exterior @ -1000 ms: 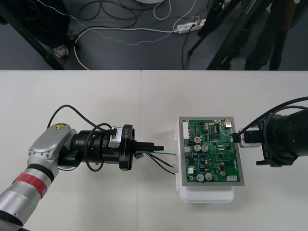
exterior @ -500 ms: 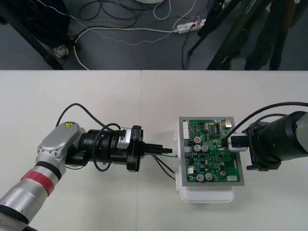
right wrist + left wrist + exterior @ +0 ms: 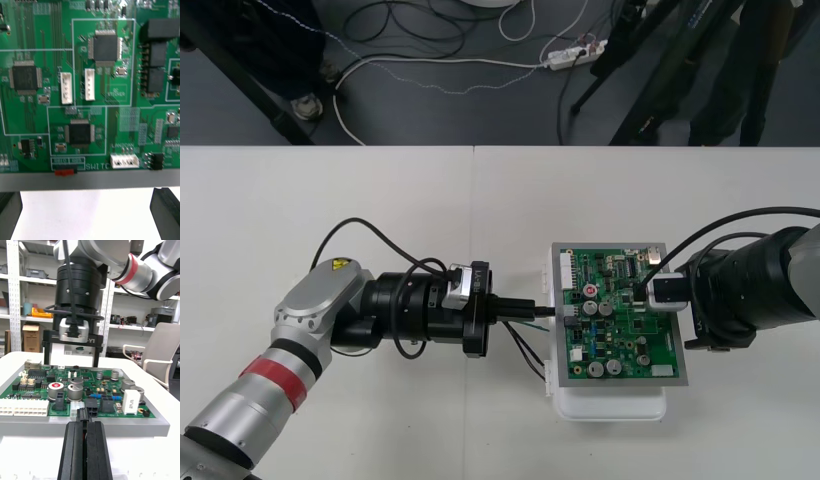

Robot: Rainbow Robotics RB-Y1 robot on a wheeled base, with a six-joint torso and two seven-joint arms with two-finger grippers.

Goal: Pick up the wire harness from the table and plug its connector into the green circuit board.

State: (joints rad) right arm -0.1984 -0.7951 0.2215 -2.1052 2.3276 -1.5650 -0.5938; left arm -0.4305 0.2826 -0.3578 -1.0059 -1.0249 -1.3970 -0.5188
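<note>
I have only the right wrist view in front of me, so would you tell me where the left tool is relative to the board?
Observer: The left tool lies level with the table, its tips at the left edge of the green circuit board.
Operator: Is it holding anything?
Observer: Yes, it is shut on the wire harness, gripping its black plug.
Operator: Is the plug in yet?
Observer: It is right at the board's edge, but I cannot tell whether it is seated.
</note>
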